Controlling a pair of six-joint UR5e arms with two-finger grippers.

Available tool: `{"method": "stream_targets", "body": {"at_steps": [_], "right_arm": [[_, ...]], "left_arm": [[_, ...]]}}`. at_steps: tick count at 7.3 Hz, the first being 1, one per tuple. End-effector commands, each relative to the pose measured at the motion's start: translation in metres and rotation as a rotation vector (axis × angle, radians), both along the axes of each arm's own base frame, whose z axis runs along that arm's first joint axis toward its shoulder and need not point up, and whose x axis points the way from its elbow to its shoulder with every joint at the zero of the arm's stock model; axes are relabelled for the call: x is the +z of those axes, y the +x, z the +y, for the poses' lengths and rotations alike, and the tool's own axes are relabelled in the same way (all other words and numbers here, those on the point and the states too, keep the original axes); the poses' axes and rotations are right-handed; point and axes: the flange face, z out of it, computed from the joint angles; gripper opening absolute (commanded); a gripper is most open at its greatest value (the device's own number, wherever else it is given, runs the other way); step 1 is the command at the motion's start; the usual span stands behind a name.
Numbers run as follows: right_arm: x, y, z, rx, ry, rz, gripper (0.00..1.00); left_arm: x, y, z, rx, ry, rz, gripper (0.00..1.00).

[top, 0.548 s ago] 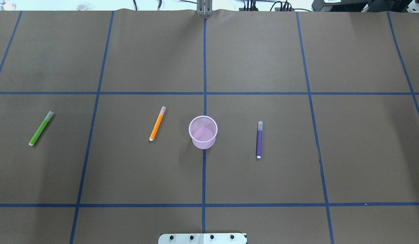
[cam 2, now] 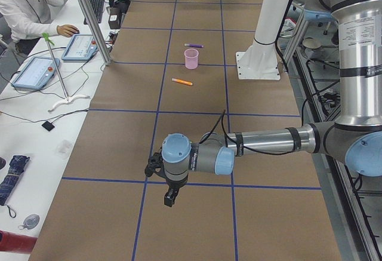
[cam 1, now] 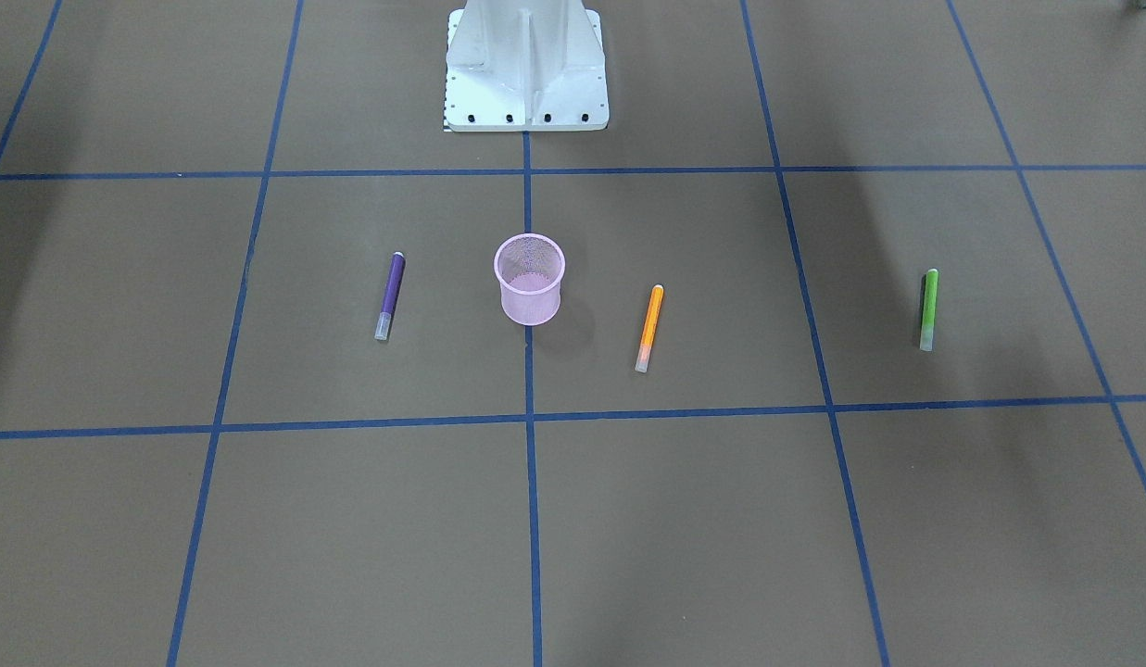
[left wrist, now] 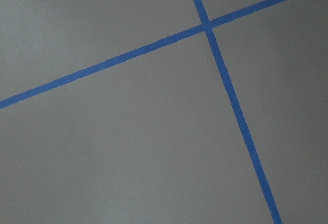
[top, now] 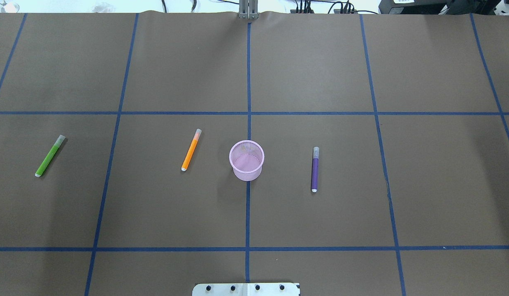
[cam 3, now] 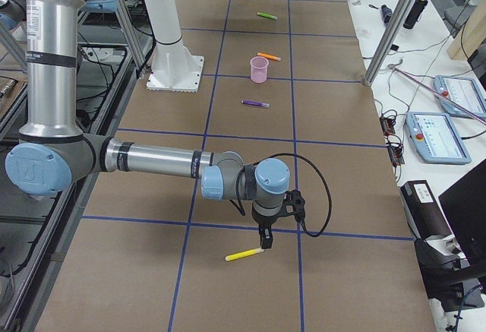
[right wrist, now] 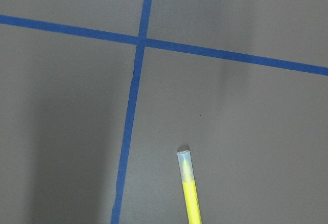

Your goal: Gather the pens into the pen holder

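Note:
The pink mesh pen holder [top: 246, 160] [cam 1: 530, 278] stands upright at the table's middle. An orange pen [top: 191, 150] lies to its left, a green pen [top: 50, 156] far left, and a purple pen [top: 315, 169] to its right. A yellow pen [cam 3: 244, 254] [right wrist: 188, 188] lies flat near the table's right end, outside the overhead view. My right gripper [cam 3: 263, 244] hangs well above the yellow pen. My left gripper [cam 2: 171, 198] hovers over bare table near the left end. I cannot tell whether either is open or shut.
Blue tape lines [top: 248, 123] grid the brown table cover. The robot's white base [cam 1: 526, 65] stands at the near edge. In the exterior left view a person [cam 2: 24, 4] sits beyond a metal post [cam 2: 89, 19] at a side desk holding tablets [cam 2: 80, 47].

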Motion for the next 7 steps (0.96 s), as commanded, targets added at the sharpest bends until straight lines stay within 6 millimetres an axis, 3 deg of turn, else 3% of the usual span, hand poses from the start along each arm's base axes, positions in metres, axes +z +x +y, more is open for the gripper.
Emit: {"method": "stream_targets", "body": {"at_steps": [1, 3, 4, 5, 6, 7], "right_arm": [[-0.02, -0.001, -0.005, 0.001, 0.038, -0.014, 1.0], [-0.072, -0.002, -0.022, 0.004, 0.223, -0.02, 1.0], [-0.085, -0.002, -0.023, 0.005, 0.317, -0.023, 1.0], [-0.084, -0.001, -0.025, 0.004, 0.357, -0.021, 1.0], [-0.077, -0.001, -0.023, 0.003, 0.348, -0.018, 1.0], [-0.07, 0.0, -0.018, 0.006, 0.336, -0.018, 1.0]], "left_arm": [[-0.016, 0.0, -0.017, -0.005, 0.045, 0.002, 1.0], [-0.033, 0.0, -0.025, -0.01, 0.198, -0.001, 1.0], [-0.044, 0.0, -0.031, -0.011, 0.284, -0.002, 1.0], [-0.065, 0.0, -0.06, -0.013, 0.385, -0.004, 1.0], [-0.072, 0.001, -0.082, -0.011, 0.398, 0.005, 1.0], [-0.077, 0.001, -0.089, -0.01, 0.407, 0.009, 1.0]]}}
